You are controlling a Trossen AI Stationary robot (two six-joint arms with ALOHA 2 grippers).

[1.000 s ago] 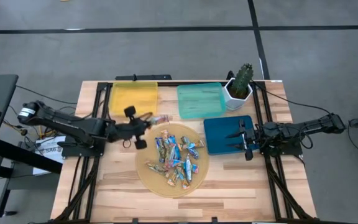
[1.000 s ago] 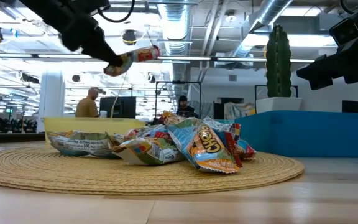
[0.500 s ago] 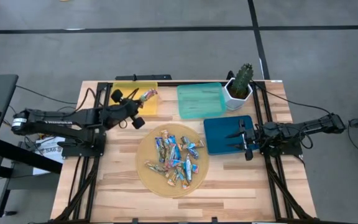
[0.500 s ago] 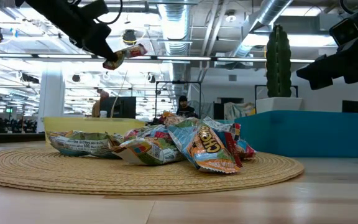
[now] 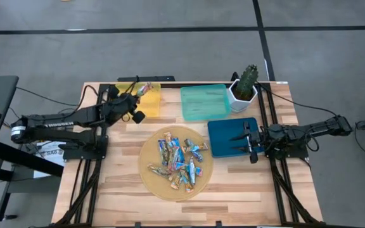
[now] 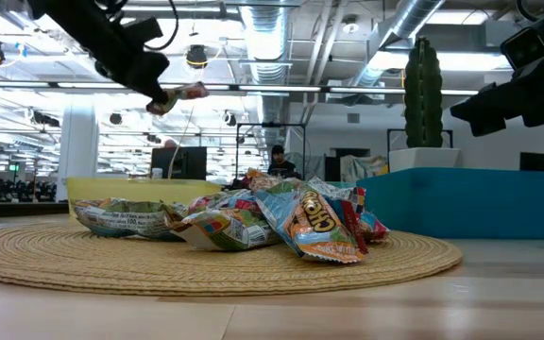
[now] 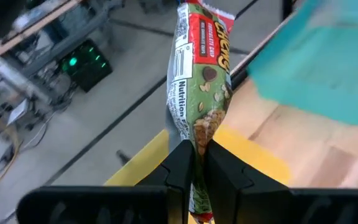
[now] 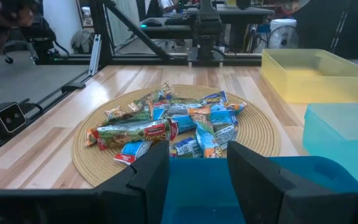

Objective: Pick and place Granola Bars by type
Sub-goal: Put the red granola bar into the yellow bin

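Left tool (image 7: 199,163) pinches the red-and-green shiny-wrapped granola bar (image 7: 202,81) by its end over the shallow yellow plastic tray (image 5: 151,103); released early, it could land on the bench. Right tool (image 8: 197,163) waits open.

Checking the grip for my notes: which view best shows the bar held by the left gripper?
The left wrist view: the bar fills it, pinched at its lower end by the left gripper. The high view shows it tiny over the yellow tray; the low view shows it small.
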